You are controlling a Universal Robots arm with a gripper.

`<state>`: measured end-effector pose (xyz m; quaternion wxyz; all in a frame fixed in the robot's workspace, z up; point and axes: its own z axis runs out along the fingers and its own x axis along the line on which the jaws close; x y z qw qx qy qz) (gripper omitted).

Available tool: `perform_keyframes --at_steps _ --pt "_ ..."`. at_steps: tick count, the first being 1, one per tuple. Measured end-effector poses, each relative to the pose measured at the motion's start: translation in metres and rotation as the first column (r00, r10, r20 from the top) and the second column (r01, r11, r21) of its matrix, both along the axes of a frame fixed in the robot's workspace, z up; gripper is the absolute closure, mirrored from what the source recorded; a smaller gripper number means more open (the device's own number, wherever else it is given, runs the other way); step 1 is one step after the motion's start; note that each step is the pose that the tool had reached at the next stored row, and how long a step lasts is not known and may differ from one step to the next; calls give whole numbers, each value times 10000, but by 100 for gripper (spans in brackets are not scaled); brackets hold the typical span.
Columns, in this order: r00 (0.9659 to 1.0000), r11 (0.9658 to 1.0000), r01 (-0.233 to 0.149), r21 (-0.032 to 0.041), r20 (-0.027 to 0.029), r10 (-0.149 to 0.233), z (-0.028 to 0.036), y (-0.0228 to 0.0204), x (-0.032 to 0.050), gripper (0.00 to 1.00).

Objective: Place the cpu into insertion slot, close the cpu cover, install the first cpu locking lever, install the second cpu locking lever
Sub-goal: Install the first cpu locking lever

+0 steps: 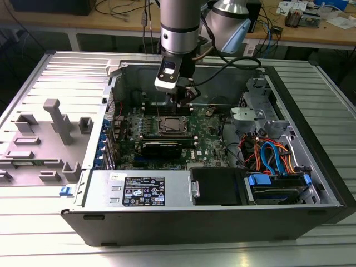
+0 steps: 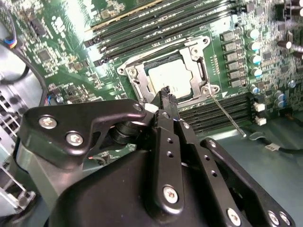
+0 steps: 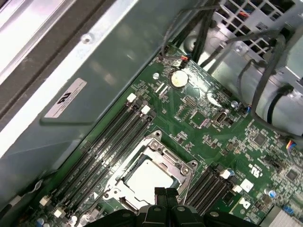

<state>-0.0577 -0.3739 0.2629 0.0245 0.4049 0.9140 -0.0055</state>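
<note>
The cpu is lying seated beneath its lowered cpu cover while the empty end effector, fingers pinched narrow, is hovering beside the unlatched lever, seemingly to push it.

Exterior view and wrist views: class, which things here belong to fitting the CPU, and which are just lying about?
Belonging to the job:
- cpu
- cpu cover, lying around the chip
- locking lever, sticking out
- gripper, jaws together near the cover

Just lying about:
- memory slots
- coin cell battery
- blue and orange cables
- grey holder tray
</note>
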Motion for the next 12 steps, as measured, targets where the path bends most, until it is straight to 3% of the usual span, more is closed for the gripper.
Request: perform_keyframes --at_steps 4,6,7,10,12 --pt "9954 9954 -963 -1 14 963 -8 0 0 89" --pt "9903 9903 -1390 -2 14 1390 -13 0 -1 89" --pt "9859 9859 -1676 -1 13 1676 -16 0 -1 89" --pt "9766 9766 -2152 -1 13 2152 -17 0 -1 89" --pt "9760 9760 -2176 -1 14 2176 -17 0 -1 89"
